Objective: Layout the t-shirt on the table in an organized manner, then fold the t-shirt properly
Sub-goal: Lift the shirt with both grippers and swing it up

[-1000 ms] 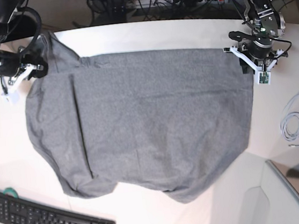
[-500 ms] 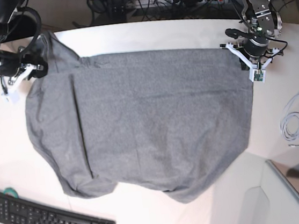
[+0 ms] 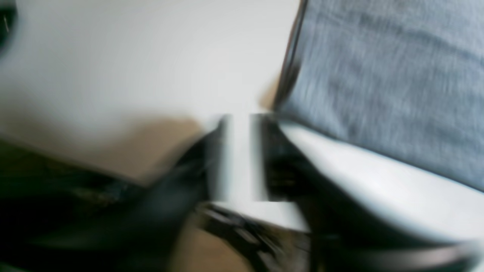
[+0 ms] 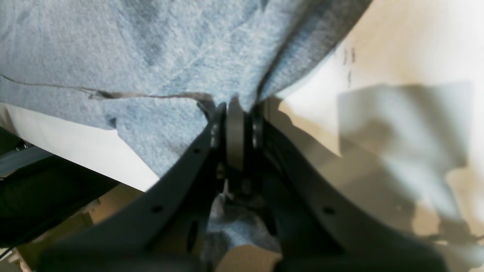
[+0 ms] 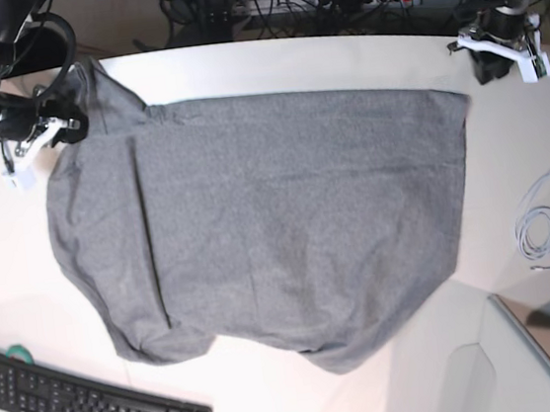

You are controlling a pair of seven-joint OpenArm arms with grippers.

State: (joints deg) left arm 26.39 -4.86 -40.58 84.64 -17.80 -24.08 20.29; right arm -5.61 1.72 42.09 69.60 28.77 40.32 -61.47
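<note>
The grey t-shirt [image 5: 276, 216] lies spread mostly flat across the white table [image 5: 288, 60], with a long crease down its left part. My right gripper [image 5: 34, 144] is at the shirt's far left corner, shut on a bunch of the fabric. In the right wrist view the jaws [image 4: 236, 109] pinch the grey cloth [image 4: 132, 56], which puckers around them. My left gripper [image 5: 504, 53] hovers past the shirt's far right corner, clear of it. The blurred left wrist view shows its fingers [image 3: 242, 124] apart, white table between them, and the shirt's edge [image 3: 378, 75] to the right.
A black keyboard [image 5: 89, 406] lies at the near left corner, with a small green object [image 5: 15, 352] beside it. A coiled pale cable [image 5: 541, 230] rests right of the shirt. A grey panel [image 5: 532, 366] fills the near right corner. Cables and a power strip [image 5: 331, 1] run behind the table.
My left gripper has let go of the shirt's far right corner and swung up and back to the right. That corner now lies flat. The right arm has not moved.
</note>
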